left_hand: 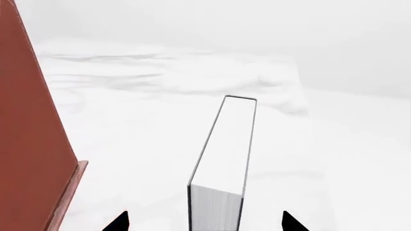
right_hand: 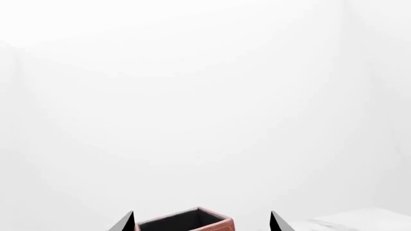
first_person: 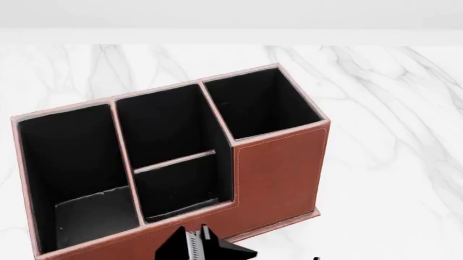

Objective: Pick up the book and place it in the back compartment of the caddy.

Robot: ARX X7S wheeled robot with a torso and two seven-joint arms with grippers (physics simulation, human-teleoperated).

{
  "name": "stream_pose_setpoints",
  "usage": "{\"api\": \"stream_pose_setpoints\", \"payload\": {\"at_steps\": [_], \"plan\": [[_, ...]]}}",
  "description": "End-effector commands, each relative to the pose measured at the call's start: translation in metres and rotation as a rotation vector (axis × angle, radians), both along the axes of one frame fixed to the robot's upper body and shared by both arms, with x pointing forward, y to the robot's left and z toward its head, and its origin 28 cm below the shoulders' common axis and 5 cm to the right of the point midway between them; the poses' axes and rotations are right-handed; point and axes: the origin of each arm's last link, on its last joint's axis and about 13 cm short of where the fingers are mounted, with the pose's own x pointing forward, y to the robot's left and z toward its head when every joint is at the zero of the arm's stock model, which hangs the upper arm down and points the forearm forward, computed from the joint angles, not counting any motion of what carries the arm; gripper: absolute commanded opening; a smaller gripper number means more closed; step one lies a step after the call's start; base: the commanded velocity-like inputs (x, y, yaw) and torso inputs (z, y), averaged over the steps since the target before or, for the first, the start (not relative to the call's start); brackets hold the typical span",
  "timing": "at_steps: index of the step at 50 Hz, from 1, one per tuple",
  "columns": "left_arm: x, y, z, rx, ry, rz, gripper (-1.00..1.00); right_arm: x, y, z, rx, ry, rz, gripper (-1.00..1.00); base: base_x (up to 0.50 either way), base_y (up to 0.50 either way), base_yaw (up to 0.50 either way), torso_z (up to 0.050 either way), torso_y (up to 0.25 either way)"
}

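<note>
Book stands on edge between the wide-open left pincer tips, untouched, caddy just beside.

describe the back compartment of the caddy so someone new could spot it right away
On the white marble table stands the reddish-brown caddy with black lining. Its middle section, between the wide end pocket and the tall square end pocket, is split by a low pale-edged cross divider. The back compartment is the part beyond that divider in the head view, the smaller front part lying nearer the camera.
</note>
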Motion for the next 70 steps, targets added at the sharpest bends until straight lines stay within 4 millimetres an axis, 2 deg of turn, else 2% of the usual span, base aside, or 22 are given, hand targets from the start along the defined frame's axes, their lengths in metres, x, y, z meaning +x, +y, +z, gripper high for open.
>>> {"api": "stream_pose_setpoints", "payload": {"at_steps": [1, 29, 42, 43, 56, 70], "plan": [[0.004, -0.006, -0.007, 0.029, 0.02, -0.005, 1.0, 0.0, 0.0, 0.0, 0.001, -0.001, -0.001, 1.0, 0.0, 0.0, 0.0, 0.0, 0.0], [0.01, -0.021, -0.012, 0.062, 0.048, -0.026, 1.0, -0.001, -0.002, 0.001, 0.008, -0.002, 0.003, 1.0, 0.0, 0.0, 0.0, 0.0, 0.0], [0.007, -0.03, -0.015, 0.081, 0.053, -0.058, 1.0, -0.001, -0.001, 0.002, 0.009, -0.003, 0.008, 1.0, 0.0, 0.0, 0.0, 0.0, 0.0], [0.007, -0.03, -0.015, 0.081, 0.056, -0.058, -1.0, -0.002, -0.001, 0.002, 0.009, -0.003, 0.008, 1.0, 0.0, 0.0, 0.0, 0.0, 0.0], [0.009, -0.024, -0.015, 0.087, 0.053, -0.039, -1.0, -0.002, -0.001, 0.002, 0.01, -0.006, 0.008, 1.0, 0.0, 0.0, 0.0, 0.0, 0.0], [0.004, 0.002, 0.008, 0.106, -0.011, 0.028, -1.0, -0.001, -0.001, 0.001, 0.009, -0.003, 0.006, 1.0, 0.0, 0.0, 0.0, 0.0, 0.0]]}}
